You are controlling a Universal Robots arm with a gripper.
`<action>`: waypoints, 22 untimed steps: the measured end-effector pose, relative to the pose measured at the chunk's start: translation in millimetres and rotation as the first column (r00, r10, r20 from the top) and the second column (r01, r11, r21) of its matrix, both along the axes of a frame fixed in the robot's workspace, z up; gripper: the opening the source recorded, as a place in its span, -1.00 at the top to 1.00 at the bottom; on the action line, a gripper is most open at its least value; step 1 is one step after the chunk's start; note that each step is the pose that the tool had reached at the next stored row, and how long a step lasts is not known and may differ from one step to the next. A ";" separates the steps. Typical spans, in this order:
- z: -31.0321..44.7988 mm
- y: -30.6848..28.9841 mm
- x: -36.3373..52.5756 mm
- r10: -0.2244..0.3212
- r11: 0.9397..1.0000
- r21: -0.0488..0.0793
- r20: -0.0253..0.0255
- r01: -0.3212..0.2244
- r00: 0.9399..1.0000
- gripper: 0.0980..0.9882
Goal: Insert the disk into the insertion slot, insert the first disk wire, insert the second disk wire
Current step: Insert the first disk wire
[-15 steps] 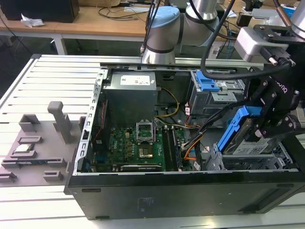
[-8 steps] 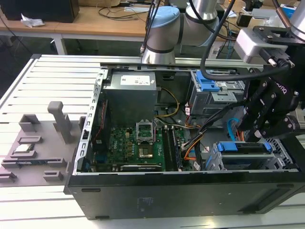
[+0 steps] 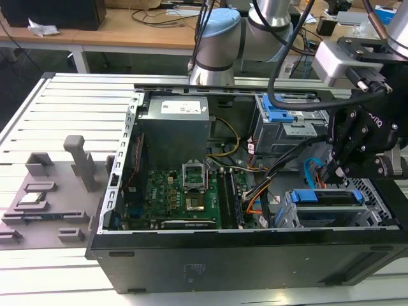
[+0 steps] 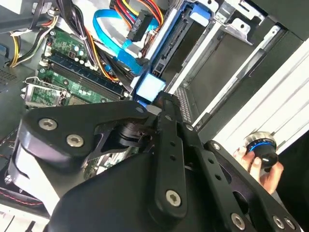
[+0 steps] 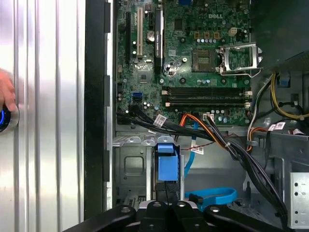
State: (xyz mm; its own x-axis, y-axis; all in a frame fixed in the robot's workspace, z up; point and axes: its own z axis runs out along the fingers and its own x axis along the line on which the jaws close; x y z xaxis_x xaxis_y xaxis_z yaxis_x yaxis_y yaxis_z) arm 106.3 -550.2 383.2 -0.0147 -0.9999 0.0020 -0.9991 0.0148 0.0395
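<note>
Exterior view, item one: you have a black tower computer case (image 3: 223, 258) lying open on a ribbed aluminium table (image 3: 70, 102), with a green motherboard (image 3: 185, 197) inside and a grey box-shaped power supply (image 3: 175, 121) behind it. Item two: the disk (image 3: 324, 199), a silver-grey rectangular drive in a bright blue plastic carrier bracket, sits on edge in the insertion slot (image 3: 290, 213). That slot is the low grey sheet-metal bay at the exterior view's right, nearer the camera than a taller grey cage with a blue latch (image 3: 280, 121). Item three: the black gripper (image 3: 338, 173) hangs directly over the disk's blue bracket; you cannot tell whether its pincer is spread, pressed together or pinching the bracket. Item four, first wrist view: a flat blue ribbon cable (image 5: 212, 195) lies beside the bay, and a bundle of black and orange wires (image 5: 212, 135) crosses between bay and motherboard. Item five, both wrist views: a person's hand (image 5: 5, 94) rests at a round silver knob with a blue ring (image 4: 261, 144) on the table outside the case. Item six: a grey plastic fixture block (image 3: 44, 191) sits at the exterior view's left.
</note>
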 end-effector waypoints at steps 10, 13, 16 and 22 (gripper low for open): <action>-13.0 47.4 41.2 0.000 1.000 -0.007 -0.005 0.000 1.000 0.98; -13.1 47.4 41.2 0.000 1.000 -0.007 -0.005 0.000 1.000 0.98; -13.2 47.4 41.2 0.000 1.000 -0.007 -0.005 0.000 1.000 0.96; -13.9 47.5 41.3 0.000 1.000 -0.006 -0.005 0.000 1.000 0.54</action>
State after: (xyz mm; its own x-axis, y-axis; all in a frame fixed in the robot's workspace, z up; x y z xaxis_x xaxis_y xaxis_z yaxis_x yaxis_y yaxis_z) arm 147.5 -502.8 369.3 -0.0148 -0.9999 0.0086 -0.9989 0.0151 0.0448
